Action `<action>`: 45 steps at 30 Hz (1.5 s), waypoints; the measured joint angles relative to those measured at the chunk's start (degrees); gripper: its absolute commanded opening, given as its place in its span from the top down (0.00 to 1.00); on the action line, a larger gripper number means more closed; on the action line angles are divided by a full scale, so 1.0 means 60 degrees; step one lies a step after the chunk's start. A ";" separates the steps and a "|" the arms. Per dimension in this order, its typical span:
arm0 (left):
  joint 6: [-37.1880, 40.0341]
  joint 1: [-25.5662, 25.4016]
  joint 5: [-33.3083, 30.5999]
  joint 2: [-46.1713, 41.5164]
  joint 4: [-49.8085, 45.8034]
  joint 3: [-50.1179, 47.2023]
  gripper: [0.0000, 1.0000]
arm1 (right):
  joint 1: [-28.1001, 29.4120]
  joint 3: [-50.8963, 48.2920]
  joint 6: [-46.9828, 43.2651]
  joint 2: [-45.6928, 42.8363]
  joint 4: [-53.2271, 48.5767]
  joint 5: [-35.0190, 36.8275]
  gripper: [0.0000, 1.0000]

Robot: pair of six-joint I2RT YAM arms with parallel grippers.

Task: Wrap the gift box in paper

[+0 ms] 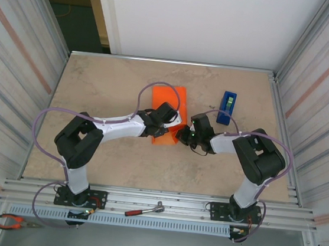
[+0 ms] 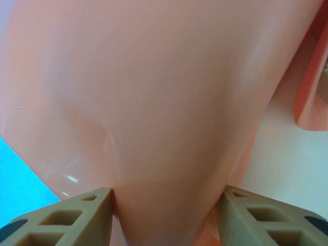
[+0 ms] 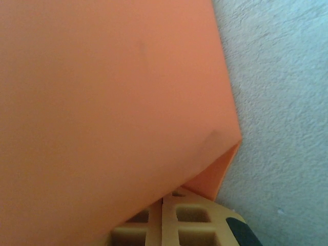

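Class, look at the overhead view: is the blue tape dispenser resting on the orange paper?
No, the tape dispenser sits on the bare table, to the right of the orange paper and apart from it.

Legible text, labels, brands, numbers, signs: none.
- The paper (image 1: 173,95): plain orange in the top view and in both wrist views (image 2: 164,102) (image 3: 102,92), with nothing printed on the surfaces shown.
- Tape dispenser (image 1: 227,107), right of the paper: blue body with a small green patch. Any marking on it is too small to read.
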 measured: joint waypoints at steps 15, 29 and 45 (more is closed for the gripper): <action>0.0004 -0.0025 -0.0033 0.0007 0.0000 0.0004 0.48 | -0.0871 -0.0273 0.0051 -0.0827 -0.0353 0.0022 1.00; 0.0015 -0.0044 -0.0051 0.0007 -0.0011 0.0011 0.49 | -0.0364 -0.0025 0.0310 0.0000 0.0055 0.0240 1.00; 0.0029 -0.0055 -0.0058 0.0007 -0.0022 0.0011 0.49 | -0.0612 0.0572 0.0018 -0.1002 -0.1792 0.0299 1.00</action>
